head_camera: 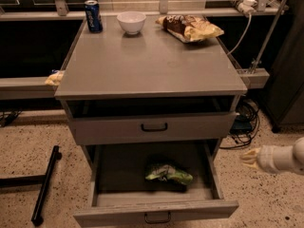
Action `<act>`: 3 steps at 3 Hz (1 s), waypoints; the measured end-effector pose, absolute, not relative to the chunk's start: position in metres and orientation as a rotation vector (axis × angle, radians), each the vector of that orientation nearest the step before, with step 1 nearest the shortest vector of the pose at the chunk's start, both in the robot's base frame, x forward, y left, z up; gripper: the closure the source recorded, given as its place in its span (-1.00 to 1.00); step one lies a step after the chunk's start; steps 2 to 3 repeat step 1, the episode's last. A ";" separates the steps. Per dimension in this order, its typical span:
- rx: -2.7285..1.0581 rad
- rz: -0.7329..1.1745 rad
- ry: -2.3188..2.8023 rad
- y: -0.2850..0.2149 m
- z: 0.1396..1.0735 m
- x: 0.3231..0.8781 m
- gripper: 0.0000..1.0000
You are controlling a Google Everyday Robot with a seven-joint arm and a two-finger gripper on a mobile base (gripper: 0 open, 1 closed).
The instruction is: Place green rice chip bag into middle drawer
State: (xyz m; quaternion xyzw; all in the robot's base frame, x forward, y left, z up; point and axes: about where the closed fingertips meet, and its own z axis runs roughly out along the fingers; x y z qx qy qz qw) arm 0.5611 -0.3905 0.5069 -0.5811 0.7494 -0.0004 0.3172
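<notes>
Lime-green crinkly rice chip bag (pixel 168 174) lies inside open wide grey middle drawer (pixel 156 210), right of centre. Likely light, soft, crushable, slippery film; pinch end seam. Pale gripper (pixel 250 158) outside drawer's right side, apart from bag; holding nothing.

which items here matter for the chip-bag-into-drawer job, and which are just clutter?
Job:
green rice chip bag, lying inside the open middle drawer
gripper, outside the drawer, to its right

Lying about:
blue can, white bowl and yellow-and-brown snack bag, all on the cabinet top
upper drawer
</notes>
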 end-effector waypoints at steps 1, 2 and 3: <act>-1.520 -0.030 1.972 -0.401 0.514 0.568 0.62; -1.520 -0.030 1.972 -0.401 0.514 0.568 0.62; -1.520 -0.030 1.972 -0.401 0.514 0.568 0.62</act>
